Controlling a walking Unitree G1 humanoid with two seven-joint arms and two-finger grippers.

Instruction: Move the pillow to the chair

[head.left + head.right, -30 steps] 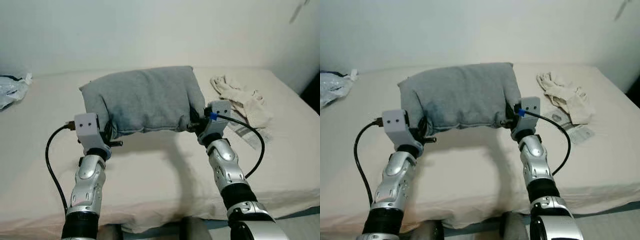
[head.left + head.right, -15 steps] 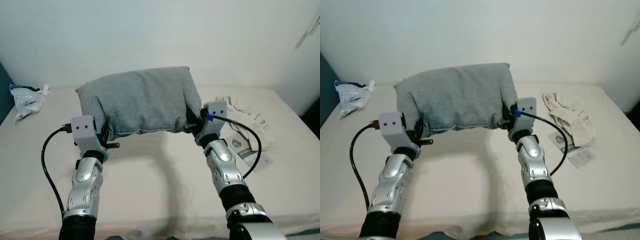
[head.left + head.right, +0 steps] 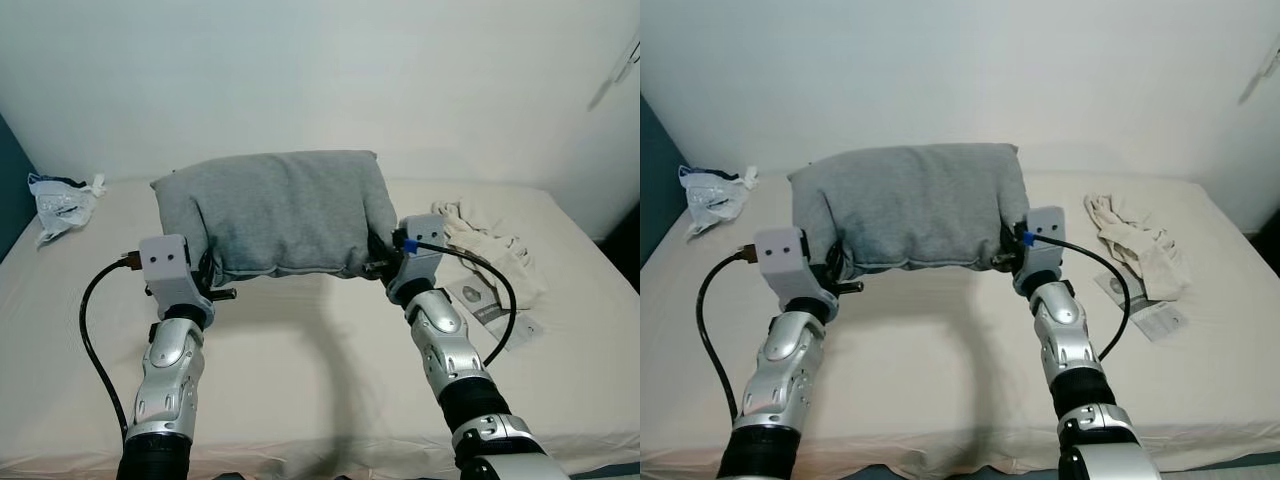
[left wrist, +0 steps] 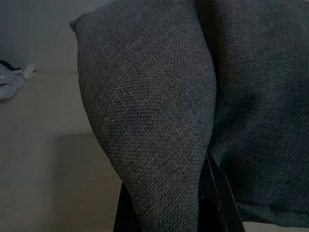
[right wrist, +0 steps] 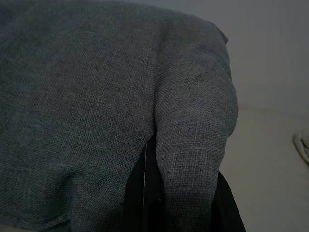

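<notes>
Both pincers grip the grey pillow [image 3: 272, 212] and hold it raised above the bed [image 3: 300, 360] — the left pincer [image 4: 164, 208] is clamped on a fold at the pillow's left end, the right pincer [image 5: 181, 203] on a fold at its right end. In each wrist view the black fingers [image 4: 219, 203] pinch a bulge of the cloth between them. The pillow hangs level between the two silver arms, casting a shadow on the beige sheet below. A crumpled plastic bag [image 3: 62, 200] lies at the bed's far left, and a pale cloth [image 3: 490, 245] lies to the right, with a paper leaflet [image 3: 490, 305] just beside it.
</notes>
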